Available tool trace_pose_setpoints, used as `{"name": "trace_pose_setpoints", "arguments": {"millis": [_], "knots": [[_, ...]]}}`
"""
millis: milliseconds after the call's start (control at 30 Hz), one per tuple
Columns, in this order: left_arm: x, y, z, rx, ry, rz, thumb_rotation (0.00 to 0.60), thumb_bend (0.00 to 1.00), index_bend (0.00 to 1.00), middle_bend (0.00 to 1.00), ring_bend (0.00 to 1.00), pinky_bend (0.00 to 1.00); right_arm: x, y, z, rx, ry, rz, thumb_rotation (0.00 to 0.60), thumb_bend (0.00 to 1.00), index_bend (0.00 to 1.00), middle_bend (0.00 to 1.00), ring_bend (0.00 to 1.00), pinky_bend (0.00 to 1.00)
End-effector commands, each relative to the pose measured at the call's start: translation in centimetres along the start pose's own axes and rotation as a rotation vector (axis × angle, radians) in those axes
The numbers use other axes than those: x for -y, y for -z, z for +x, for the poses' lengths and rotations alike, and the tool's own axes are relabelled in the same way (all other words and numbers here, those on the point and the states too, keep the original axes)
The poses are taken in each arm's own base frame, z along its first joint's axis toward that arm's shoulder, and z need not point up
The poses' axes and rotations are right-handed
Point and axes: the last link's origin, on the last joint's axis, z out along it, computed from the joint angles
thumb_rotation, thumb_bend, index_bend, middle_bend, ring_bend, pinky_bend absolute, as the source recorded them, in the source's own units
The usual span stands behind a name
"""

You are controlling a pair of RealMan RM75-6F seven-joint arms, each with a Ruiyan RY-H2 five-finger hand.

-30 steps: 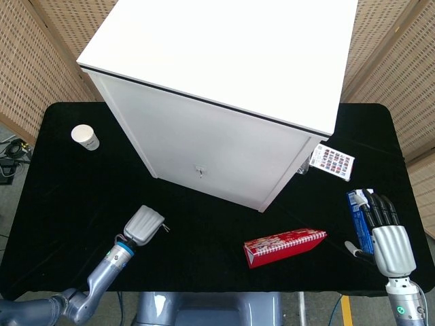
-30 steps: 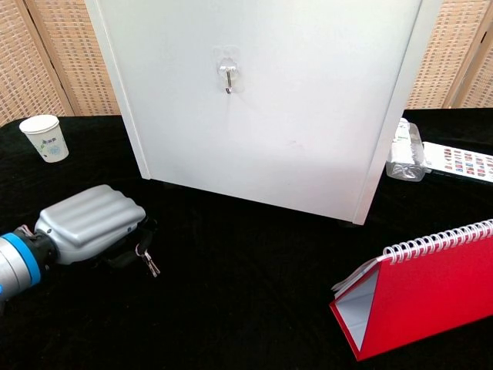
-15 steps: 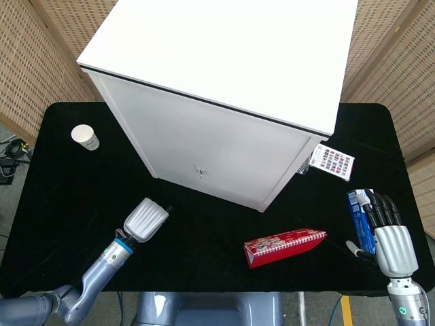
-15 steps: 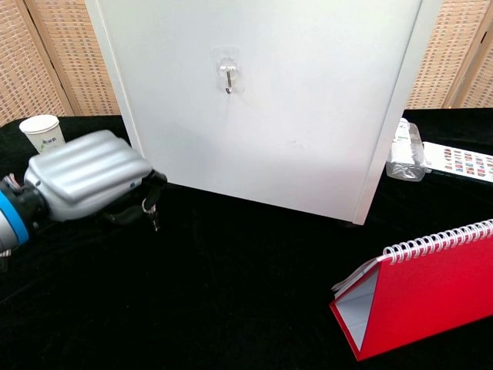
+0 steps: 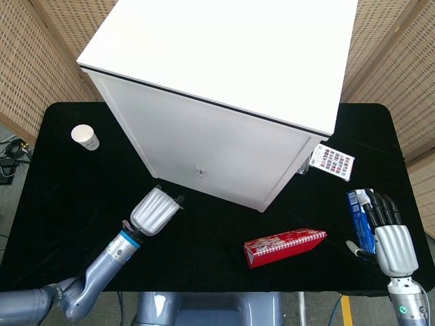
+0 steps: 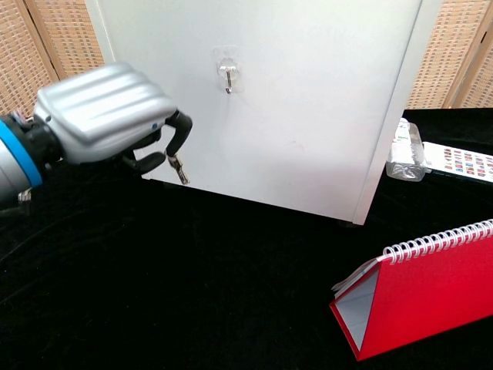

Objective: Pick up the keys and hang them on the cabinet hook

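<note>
While the left robot hand [image 6: 108, 116] grips the keys [image 6: 177, 167], a red notebook [image 6: 420, 297] stands aside.

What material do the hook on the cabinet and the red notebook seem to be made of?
Hook: probably shiny metal on a clear plastic adhesive pad; it glints, and the pad shows white through it.
Red notebook: likely card or paper covers, matte, bound by a white wire spiral along the top.

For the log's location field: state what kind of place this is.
Probably a staged robot test setup, not a lived-in room: a black-draped table bears a white cabinet with a stick-on hook, woven screens close it in, and a colour chart lies beside the cabinet.
</note>
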Motion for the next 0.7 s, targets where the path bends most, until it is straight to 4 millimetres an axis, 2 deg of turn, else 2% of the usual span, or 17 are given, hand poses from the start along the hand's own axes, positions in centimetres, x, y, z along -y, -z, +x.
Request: {"name": "trace_pose_setpoints", "arguments": {"millis": [33, 333, 700], "knots": [[0.1, -0.9, 1.6, -0.035, -0.035, -0.003, 0.6, 0.46, 0.54, 0.93, 0.91, 0.79, -0.1, 0.0, 0.1, -0.003, -0.005, 0.0, 0.6, 0.1, 0.09, 0.0, 0.0, 0.0], [-0.1, -2.7, 4.4, -0.116, -0.092, -0.001, 0.6, 0.46, 0.54, 0.93, 0.91, 0.79, -0.2, 0.0, 0.3, -0.002, -0.025, 0.0, 0.6, 0.1, 0.09, 0.0, 0.0, 0.0], [-0.6, -5.0, 5.4, -0.134, -0.116, 0.001, 0.6, 0.46, 0.54, 0.93, 0.91, 0.79, -0.8, -0.2, 0.9, -0.01, -0.056, -0.016, 0.6, 0.1, 0.09, 0.0, 0.0, 0.0]]}}
